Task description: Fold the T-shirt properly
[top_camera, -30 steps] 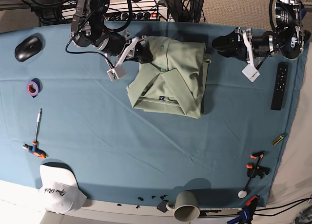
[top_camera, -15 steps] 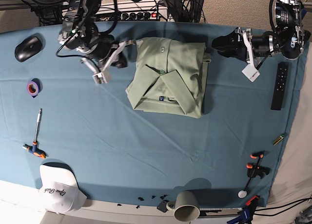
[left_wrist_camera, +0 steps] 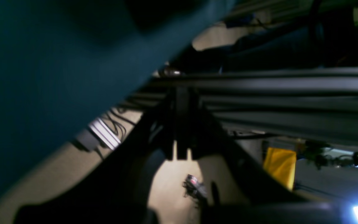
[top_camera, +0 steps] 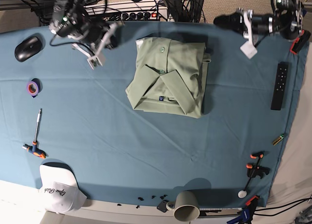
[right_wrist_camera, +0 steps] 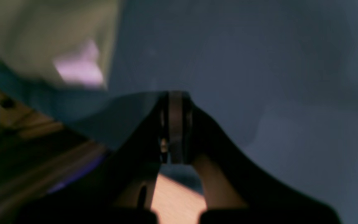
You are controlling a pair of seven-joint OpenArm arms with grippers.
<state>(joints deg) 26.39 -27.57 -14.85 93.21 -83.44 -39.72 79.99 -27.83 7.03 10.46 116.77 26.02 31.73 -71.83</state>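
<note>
Base view – folded shirt [top_camera: 169, 78] lies btwn left gripper [top_camera: 248, 49] & right gripper [top_camera: 91, 63], both clenched empty, well apart.

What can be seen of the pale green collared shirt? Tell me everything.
The pale sage-green short-sleeved fabric shirt lies folded into a compact, roughly rectangular bundle on the blue table cloth, in the far middle of the table. Its collar faces up, spread open over a buttoned placket, with a small blue neck label showing. Layered edges stack along its right side. It sits slightly askew. Nothing touches it but the cloth; both arms are clear of it.
</note>
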